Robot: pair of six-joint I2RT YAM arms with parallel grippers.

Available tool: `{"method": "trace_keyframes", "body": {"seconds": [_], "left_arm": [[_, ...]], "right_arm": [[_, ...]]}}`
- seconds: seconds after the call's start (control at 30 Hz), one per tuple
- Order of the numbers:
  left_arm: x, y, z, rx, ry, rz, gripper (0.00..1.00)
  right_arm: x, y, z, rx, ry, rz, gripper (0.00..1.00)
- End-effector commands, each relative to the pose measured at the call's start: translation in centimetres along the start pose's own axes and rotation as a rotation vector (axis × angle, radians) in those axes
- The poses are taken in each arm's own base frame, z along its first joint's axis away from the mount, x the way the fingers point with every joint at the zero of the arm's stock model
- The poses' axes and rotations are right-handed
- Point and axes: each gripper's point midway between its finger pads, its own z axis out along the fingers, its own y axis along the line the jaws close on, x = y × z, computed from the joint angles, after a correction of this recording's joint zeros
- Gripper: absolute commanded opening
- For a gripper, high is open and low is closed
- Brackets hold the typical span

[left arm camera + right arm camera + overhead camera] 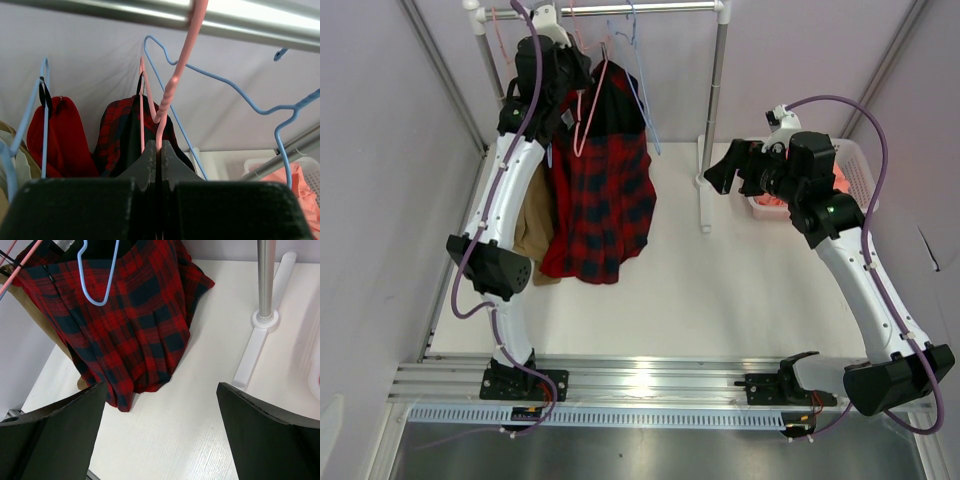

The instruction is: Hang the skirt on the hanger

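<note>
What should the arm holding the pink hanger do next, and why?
Probably open the left gripper and back away. It is shut on the neck of the pink hanger, the hanger's top seems to sit over the rail, and the plaid skirt hangs from that hanger.

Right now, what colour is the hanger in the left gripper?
Pink. The hanger is pinched in the left gripper; the left wrist view shows it best.
</note>
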Motion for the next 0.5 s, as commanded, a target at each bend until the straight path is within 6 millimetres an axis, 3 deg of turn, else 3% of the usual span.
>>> {"method": "trace_keyframes", "body": {"seconds": [0.0, 0.07, 0.17, 0.27, 0.43, 0.47], "left_arm": [[-0.6, -0.2, -0.4, 0.031, -0.022, -0.001, 0.06], [-1.3, -0.4, -1.0, 0.039, -0.041, 0.003, 0.10], [-1.9, -0.5, -1.6, 0.044, -0.047, 0.015, 0.29], [-3.4, -1.0, -3.0, 0.055, -0.070, 0.026, 0.57], [-6.2, -2.1, -6.5, 0.091, -0.105, 0.030, 0.69], [-7.5, -2.9, -8.1, 0.125, -0.125, 0.026, 0.71]], "right_arm": [[-1.3, 0.2, -0.9, 0.001, -0.047, -0.021, 1.00], [-1.3, 0.1, -1.0, 0.005, -0.049, -0.020, 0.99], [-1.4, 0.2, -1.1, 0.005, -0.049, -0.020, 0.99], [-1.6, 0.4, -1.4, 0.002, -0.053, -0.015, 0.99], [-1.9, 0.6, -2.1, 0.010, -0.053, 0.000, 0.99], [-2.0, 0.7, -2.3, 0.011, -0.055, 0.002, 0.99]]}}
